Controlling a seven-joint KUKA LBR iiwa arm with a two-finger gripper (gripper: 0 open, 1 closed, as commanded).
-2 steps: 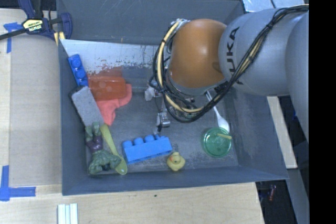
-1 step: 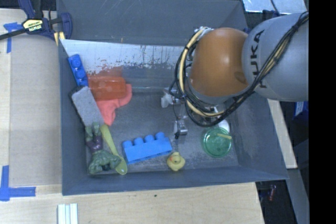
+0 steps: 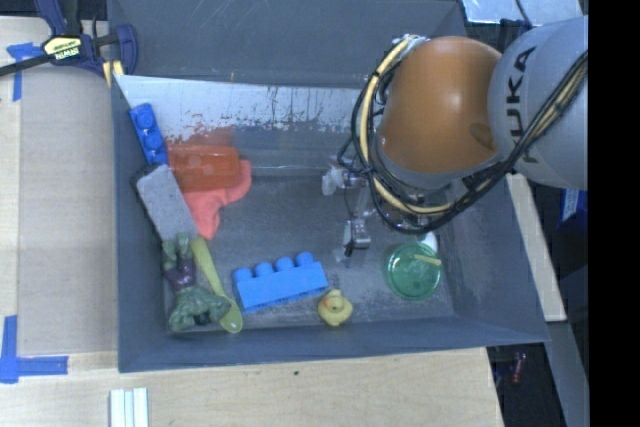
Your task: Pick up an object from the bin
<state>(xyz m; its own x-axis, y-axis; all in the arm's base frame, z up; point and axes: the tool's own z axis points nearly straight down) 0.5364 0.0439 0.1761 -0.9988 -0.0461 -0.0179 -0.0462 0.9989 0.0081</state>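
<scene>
Against the left wall, an orange brick (image 3: 203, 165) lies in a heap of toys. A blue studded brick (image 3: 280, 281) lies low in the middle. It is likely light, stiff and smooth, best pinched across its long flanks. Up and right of it hangs the gripper (image 3: 346, 208), fingers apart and empty. A green round cup (image 3: 413, 273) lies beyond.

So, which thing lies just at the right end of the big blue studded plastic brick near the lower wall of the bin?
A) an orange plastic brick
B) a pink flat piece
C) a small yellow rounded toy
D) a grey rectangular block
C: the small yellow rounded toy lies just off the right end of the big blue studded plastic brick.
</scene>
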